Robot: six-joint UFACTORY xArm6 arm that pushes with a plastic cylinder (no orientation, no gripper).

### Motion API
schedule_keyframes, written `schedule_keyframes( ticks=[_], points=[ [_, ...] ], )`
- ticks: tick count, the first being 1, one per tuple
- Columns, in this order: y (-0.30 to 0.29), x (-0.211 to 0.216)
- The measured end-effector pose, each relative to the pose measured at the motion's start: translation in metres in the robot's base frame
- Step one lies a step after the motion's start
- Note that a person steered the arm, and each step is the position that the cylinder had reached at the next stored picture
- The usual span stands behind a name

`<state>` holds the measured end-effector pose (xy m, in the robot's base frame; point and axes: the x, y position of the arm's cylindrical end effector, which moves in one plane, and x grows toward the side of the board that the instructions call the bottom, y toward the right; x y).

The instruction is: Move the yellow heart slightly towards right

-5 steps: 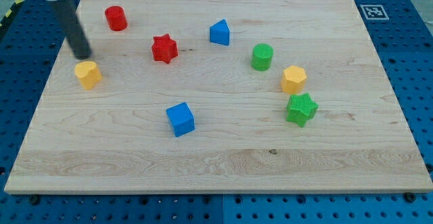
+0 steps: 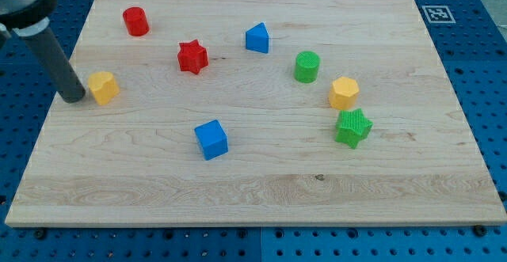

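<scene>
My tip (image 2: 74, 99) sits at the left of the frame, down on the tabletop (image 2: 261, 199), just beside the left flank of the yellow heart (image 2: 103, 87). Whether the two touch I cannot tell; the gap, if any, is very small. The tool is a plain rod with nothing to open or close, so it holds nothing and can only shove.

The yellow heart lies near the tabletop's left edge, in the upper left part of the frame, with bare wood to its right.

The main risk, as I judge it, is an off-centre push. The tip looks a little lower in the frame than the heart's middle, so a stroke toward the right could turn the heart or send it up the frame as well as rightward. Its lobed outline makes slipping off the contact likely.

The second risk is overshoot: the task asks for a slight move, and a long stroke would carry the heart too far.

Collisions seem unlikely. The red star (image 2: 192, 57) and red cylinder (image 2: 135, 20) are well apart, higher in the frame; the blue cube (image 2: 211, 138) is well apart, lower right. The blue wedge-like block (image 2: 257, 38), green cylinder (image 2: 306, 66), yellow hexagonal block (image 2: 344, 93) and green star (image 2: 352, 127) lie far off on the right.
</scene>
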<state>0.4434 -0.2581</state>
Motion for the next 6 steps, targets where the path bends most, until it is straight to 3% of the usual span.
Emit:
schedule_keyframes(
  ticks=[6],
  points=[
    [-0.008, -0.02]
  ],
)
